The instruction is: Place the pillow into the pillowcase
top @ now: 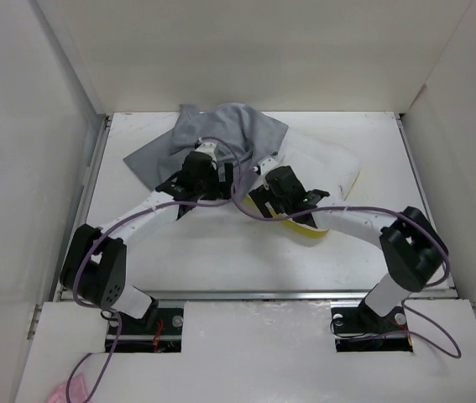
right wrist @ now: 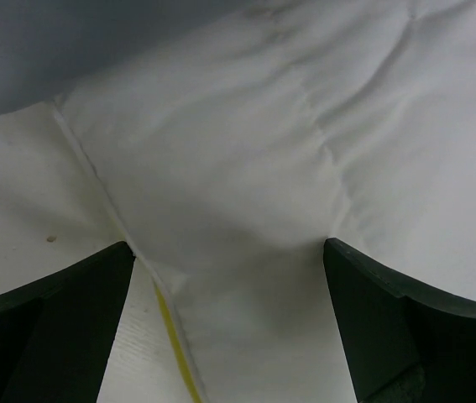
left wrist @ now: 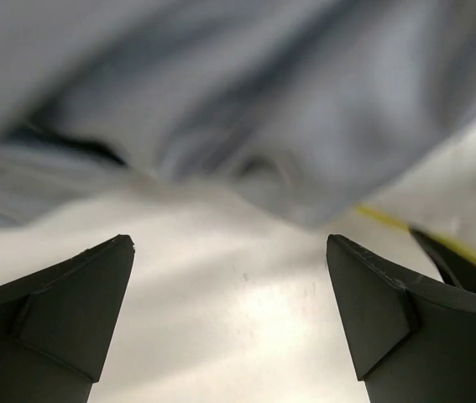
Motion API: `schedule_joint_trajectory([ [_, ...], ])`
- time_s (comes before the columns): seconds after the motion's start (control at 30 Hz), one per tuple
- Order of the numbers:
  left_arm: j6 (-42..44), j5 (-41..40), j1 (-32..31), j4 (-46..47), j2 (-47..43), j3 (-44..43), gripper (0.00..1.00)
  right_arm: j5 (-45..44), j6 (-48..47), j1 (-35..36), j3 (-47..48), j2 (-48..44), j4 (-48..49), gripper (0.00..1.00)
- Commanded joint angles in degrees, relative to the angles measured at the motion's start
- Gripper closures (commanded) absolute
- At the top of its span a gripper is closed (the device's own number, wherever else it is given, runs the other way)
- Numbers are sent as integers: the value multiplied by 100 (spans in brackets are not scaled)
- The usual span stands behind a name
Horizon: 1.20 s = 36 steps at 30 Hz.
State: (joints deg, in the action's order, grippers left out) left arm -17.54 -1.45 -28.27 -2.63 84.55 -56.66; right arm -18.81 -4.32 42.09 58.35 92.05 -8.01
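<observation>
Bare table [top: 221, 252] lies open nearside, while pillowcase [top: 221, 130] and pillow [top: 326, 164] (overlapping) block the far half.

White table [top: 221, 260] within plain white walls [top: 263, 50] on three sides, under soft even light.

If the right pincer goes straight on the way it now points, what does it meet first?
Most likely the pillow: its white fabric fills the view ahead of the open right pincer. The grey pillowcase lies off that line, to the upper left. How near the pillow is, I cannot tell.
</observation>
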Motion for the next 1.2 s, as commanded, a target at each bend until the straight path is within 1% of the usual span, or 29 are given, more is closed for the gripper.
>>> schedule_joint_trajectory([
  [0.0, -355, 181, -231, 342, -386, 506, 0, -62, -263, 45, 510, 522, 47, 0],
  [0.07, -434, 381, -336, 604, -475, 865, 0, -254, -150, 45, 834, 778, -138, 1],
  [0.13, -522, 269, -415, 755, -536, 1016, 0, -141, 18, -104, 1055, 1094, -481, 8],
  [0.17, -575, 268, -416, 903, -536, 1087, 0, -141, 79, -104, 1134, 1157, -552, 26],
  [0.23, -636, 268, -416, 1045, -370, 1087, 0, 43, 80, -235, 1197, 1157, -605, 57],
  [0.27, -637, 268, -468, 1124, -161, 1009, 0, 122, 141, -236, 1197, 1088, -553, 75],
  [0.3, -637, 268, -469, 1281, -37, 921, 0, 471, 142, -288, 1023, 991, -439, 100],
  [0.33, -689, 329, -521, 1353, 86, 859, 0, 666, 142, -289, 942, 886, -186, 100],
  [0.4, -689, 330, -574, 1580, 359, 710, 0, 1157, 142, -341, 889, 596, -122, 100],
  [0.43, -689, 330, -574, 1582, 421, 657, 0, 1247, 142, -341, 889, 516, -122, 100],
  [0.47, -759, 43, -626, 1582, 482, 578, 2, 1318, 142, -341, 889, 385, -122, 100],
  [0.57, -760, -223, -627, 1494, 702, 235, 3, 1371, 142, -341, 950, 200, -122, 100],
  [0.67, -681, -469, -680, 1424, 860, 24, 8, 1608, 142, -341, 1170, 51, -236, 100],
  [0.73, -759, -995, -732, 1240, 939, -142, 12, 1678, 142, -341, 1222, -29, -236, 100],
  [0.77, -760, -1215, -732, 917, 1010, -343, 22, 1679, 142, -341, 1223, -90, -288, 100],
  [0.8, -916, -1687, -732, 748, 1010, -441, 27, 1679, 142, -341, 1223, -91, -289, 100],
  [0.87, -918, -1946, -732, 397, 1063, -582, 39, 1556, 203, -394, 1223, -152, -341, 100],
  [0.9, -918, -2025, -732, 343, 1063, -644, 51, 1556, 203, -394, 1223, -152, -342, 100],
  [1.0, -918, -2130, -732, 10, 1010, -775, 75, 1468, 326, -394, 1276, -152, -342, 100],
  [1.03, -918, -2079, -785, -79, 932, -776, 90, 1468, 326, -394, 1276, -152, -263, 100],
  [1.07, -918, -2078, -785, -149, 810, -776, 96, 1407, 465, -394, 1337, -152, -210, 100],
  [1.1, -918, -2078, -924, -254, 739, -776, 100, 1406, 467, -394, 1337, -152, -210, 100],
  [1.17, -918, -1912, -1083, -325, 572, -776, 100, 1458, 860, -394, 1407, -213, 184, 100],
])
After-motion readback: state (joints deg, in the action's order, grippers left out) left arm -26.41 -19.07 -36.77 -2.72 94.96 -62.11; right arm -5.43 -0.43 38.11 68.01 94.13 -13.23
